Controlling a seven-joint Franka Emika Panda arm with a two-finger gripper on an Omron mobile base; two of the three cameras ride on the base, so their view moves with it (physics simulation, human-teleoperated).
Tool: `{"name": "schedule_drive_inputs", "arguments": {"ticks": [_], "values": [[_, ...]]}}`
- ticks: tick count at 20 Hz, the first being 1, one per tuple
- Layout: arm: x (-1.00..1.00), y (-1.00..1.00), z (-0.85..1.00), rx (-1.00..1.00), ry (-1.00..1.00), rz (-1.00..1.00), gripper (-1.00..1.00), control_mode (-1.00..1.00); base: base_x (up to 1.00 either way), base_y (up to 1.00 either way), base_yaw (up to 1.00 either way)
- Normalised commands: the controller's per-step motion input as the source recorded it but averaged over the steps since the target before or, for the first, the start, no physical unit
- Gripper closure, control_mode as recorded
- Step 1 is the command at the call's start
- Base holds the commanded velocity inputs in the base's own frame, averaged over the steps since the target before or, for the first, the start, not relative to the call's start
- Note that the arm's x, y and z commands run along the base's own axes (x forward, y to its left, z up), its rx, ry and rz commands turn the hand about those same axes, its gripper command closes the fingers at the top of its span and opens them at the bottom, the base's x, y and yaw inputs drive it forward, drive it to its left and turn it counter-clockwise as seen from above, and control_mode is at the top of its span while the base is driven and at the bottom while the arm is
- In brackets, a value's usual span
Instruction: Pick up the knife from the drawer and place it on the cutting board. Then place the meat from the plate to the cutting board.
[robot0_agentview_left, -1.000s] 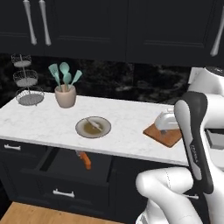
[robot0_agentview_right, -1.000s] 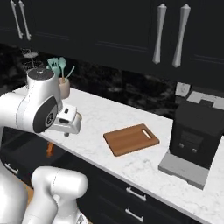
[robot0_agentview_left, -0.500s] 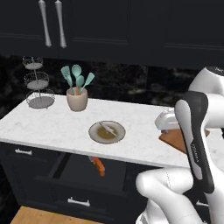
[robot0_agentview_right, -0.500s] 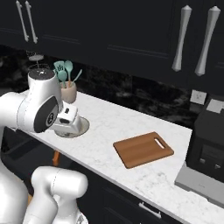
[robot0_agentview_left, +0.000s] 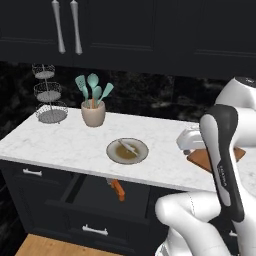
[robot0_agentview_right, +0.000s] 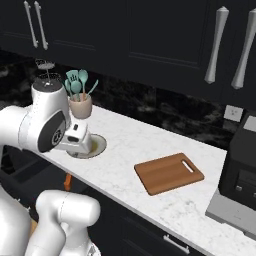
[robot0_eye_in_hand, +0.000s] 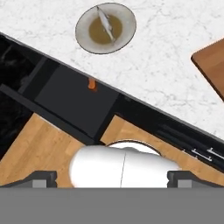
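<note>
The orange-brown-handled knife (robot0_agentview_left: 118, 189) is seen in the open black drawer (robot0_agentview_left: 95, 192). The pale meat (robot0_eye_in_hand: 104, 21) lies on the round beige plate (robot0_eye_in_hand: 83, 21). The gripper (robot0_eye_in_hand: 111, 178) is held with fingers wide apart, grasping nothing.

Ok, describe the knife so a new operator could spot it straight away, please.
Start at the white marble counter and find the round plate near its front edge. Right below it the black drawer stands open, and the knife lies inside, mostly hidden under the counter's lip. Its orange-brown handle is the only bright thing against the dark grey drawer; the teal spatulas stand in the beige cup.
</note>
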Motion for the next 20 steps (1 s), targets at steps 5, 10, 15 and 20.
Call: {"name": "schedule_drive_inputs", "arguments": {"ticks": [5,10,15,20], "values": [[0.47,0.47,-0.78,0.29,0.29,-0.03,-1.00,-1.00,0.00,0.00,0.00],[0.84,0.88,-0.80,0.23,0.43,-0.08,-1.00,-1.00,0.00,0.00,0.00],[0.53,1.00,-0.54,-0.03,0.26,-0.12,-1.00,-1.00,0.00,0.00,0.00],[0.07,0.78,-0.64,-0.09,0.02,-0.33,-1.00,-1.00,0.00,0.00,0.00]]}}
